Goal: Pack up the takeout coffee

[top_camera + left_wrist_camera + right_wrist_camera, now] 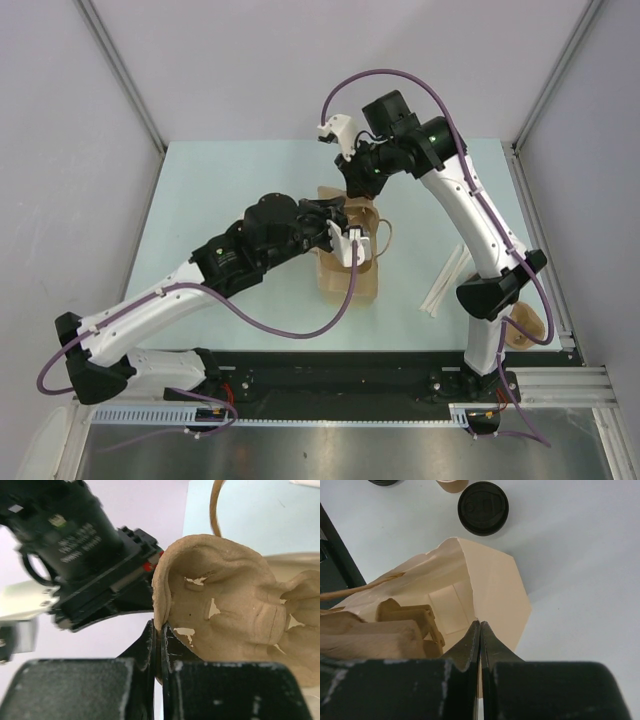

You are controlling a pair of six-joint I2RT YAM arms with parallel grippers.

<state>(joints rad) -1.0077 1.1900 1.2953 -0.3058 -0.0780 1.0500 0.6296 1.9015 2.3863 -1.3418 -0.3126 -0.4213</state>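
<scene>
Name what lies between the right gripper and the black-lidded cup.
The paper bag, its rim pinched by the right gripper, then bare table up to the cup; right wrist view.

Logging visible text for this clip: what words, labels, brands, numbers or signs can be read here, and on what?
No text reads clearly.
White print on the black motor housing, left wrist view: several lines, too blurred to read.
Raised marks on the black lid: too faint to read.
On the paper bag and pulp tray: no print visible.
</scene>
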